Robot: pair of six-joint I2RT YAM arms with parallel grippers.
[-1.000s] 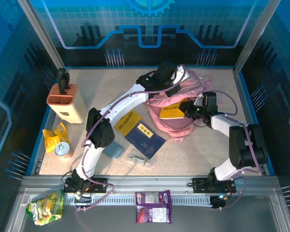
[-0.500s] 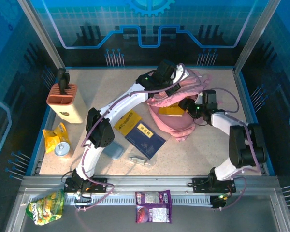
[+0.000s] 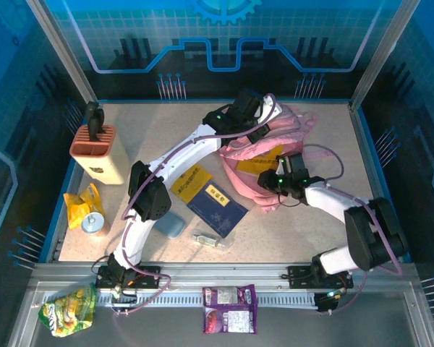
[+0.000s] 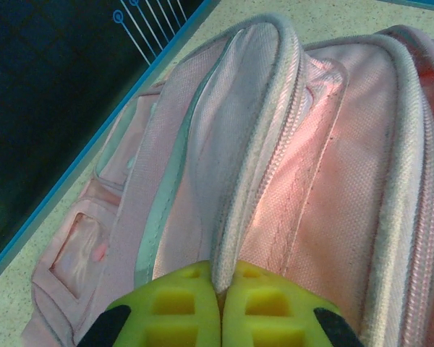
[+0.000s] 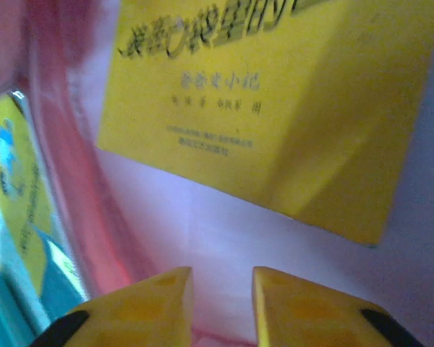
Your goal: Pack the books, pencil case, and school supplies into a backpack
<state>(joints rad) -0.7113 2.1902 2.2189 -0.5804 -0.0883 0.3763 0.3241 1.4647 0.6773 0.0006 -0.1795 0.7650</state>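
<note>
Backpack (image 3: 300,129) lies in the upper right of the overhead view, on the bench (image 3: 152,130), mouth facing the lower left of the frame. Left fingers (image 4: 177,307) are pressed together on a raised zip-edge ridge of the pink fabric, holding the mouth up. Right fingers (image 5: 148,296) sit just inside the opening, slightly apart with nothing between them, pale lining showing through the gap. One yellow book (image 5: 275,108) rests inside on the lining, tilted, just beyond the fingertips and not gripped. On the bench, centre of the overhead view: a second yellow book (image 3: 192,181), the navy book (image 3: 218,206) overlapping beside it, the pencil case (image 3: 171,224) near the left arm, and a small silvery item (image 3: 208,240) below the navy book. Risks, my judgement: the pinch is on a thin fabric edge, so a slip would drop the flap onto the right arm and close the mouth; pulling the right arm out could snag the rim or drag the loose book back out. The right wrist view gives the book's position and the free fingers inside, which the overhead view reduces to a yellow sliver. The overhead view alone gives the count of unpacked items; the left wrist view alone shows the pinch.
</note>
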